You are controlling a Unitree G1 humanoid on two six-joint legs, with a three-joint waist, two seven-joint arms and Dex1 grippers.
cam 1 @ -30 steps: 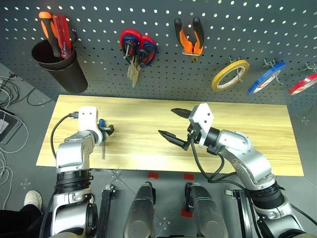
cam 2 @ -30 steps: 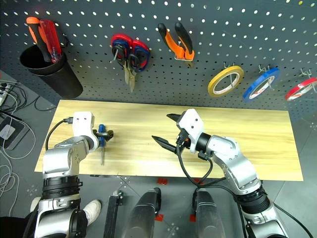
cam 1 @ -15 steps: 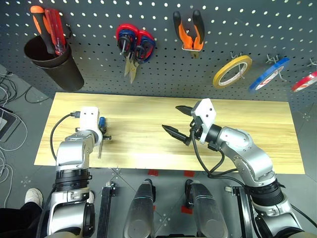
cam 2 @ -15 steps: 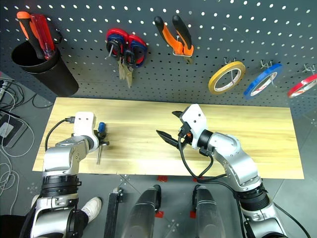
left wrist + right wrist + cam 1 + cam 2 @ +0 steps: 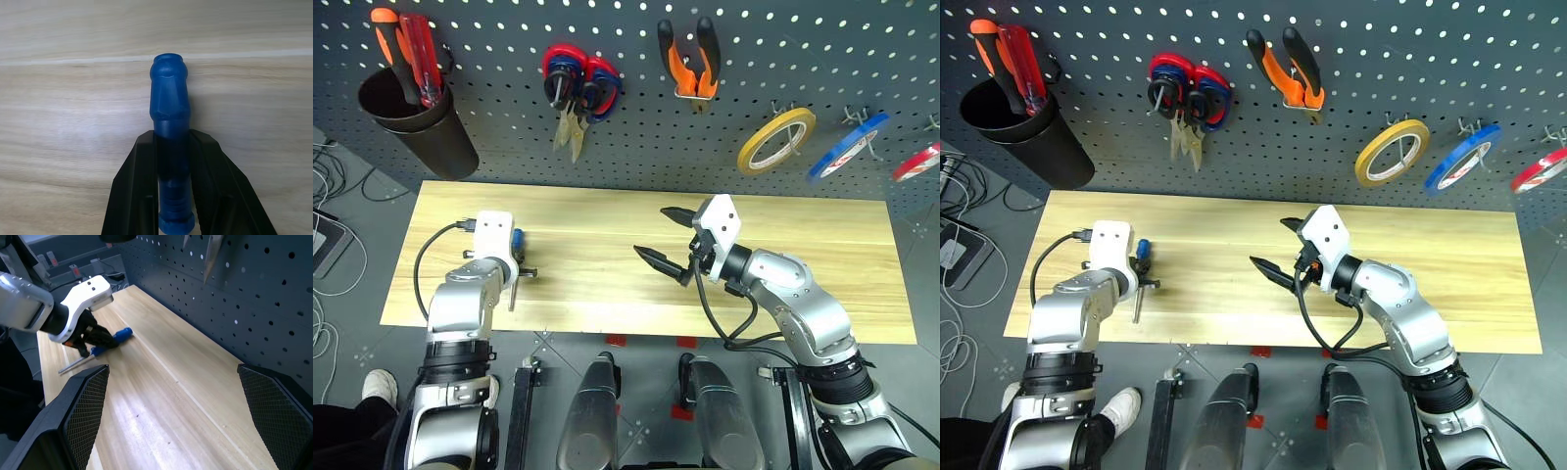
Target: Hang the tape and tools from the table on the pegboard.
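Observation:
A slim blue-handled screwdriver (image 5: pixel 169 93) lies on the light wood table (image 5: pixel 607 220) at its left end. My left gripper (image 5: pixel 171 139) is shut on its handle, low over the boards, and the metal shaft (image 5: pixel 512 294) points toward the table's near edge. My right gripper (image 5: pixel 653 232) hovers open and holds nothing above the table's middle. On the dark pegboard (image 5: pixel 499 147) hang the yellow tape (image 5: pixel 775 140), the orange-and-black pliers (image 5: pixel 688 65) and the red-and-blue-handled scissors (image 5: pixel 566 113).
Red-and-blue-handled scissors (image 5: pixel 599 83) hang beside the first pair. A black cup (image 5: pixel 416 122) with red and orange screwdrivers hangs at the board's left. Blue tape (image 5: pixel 847 147) and red tape (image 5: pixel 915 162) hang at the right. Cables lie on the floor to the left.
My left gripper's fingers, spread around the blue handle a second ago, have closed on it. The right arm has stayed where it was. The camera has shifted a little.

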